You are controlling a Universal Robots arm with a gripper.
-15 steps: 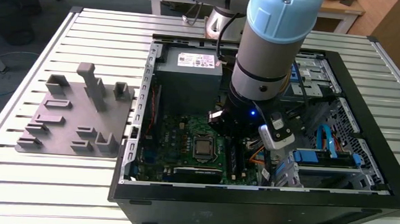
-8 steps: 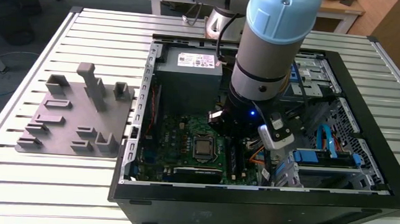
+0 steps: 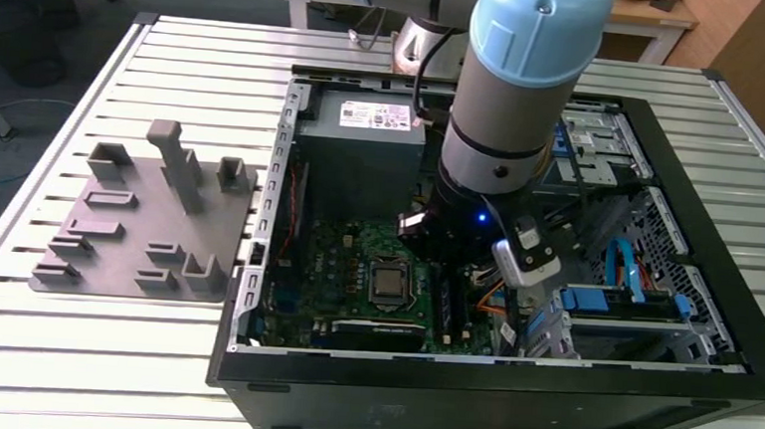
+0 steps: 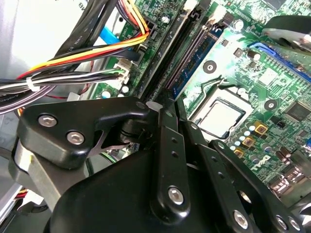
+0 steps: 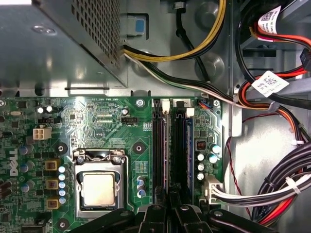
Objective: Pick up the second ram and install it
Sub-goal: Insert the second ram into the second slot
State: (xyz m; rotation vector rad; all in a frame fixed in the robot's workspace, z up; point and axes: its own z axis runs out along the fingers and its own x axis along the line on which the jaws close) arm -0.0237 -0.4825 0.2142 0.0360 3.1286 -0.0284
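Robot arm [image 3: 510, 93] reaches down into an open computer case [image 3: 478, 390] lying on a slatted metal tabletop [image 3: 28, 352], its pincer [image 5: 172, 206] poised over the memory slots [image 5: 183, 145] of the green motherboard [image 5: 107, 121]. In both wrist views the black fingers [image 4: 170, 141] stand narrow, closed together on the edge of the second ram [image 5: 169, 150], which sits upright along a slot beside the processor socket [image 5: 98, 187]. Whether the stick is fully seated cannot be told. Bundled cables [image 5: 272, 184] run past the slots on the far side from the socket. On the exterior view's left, the grey fixture block [image 3: 143, 220] rests on the tabletop beside the case.
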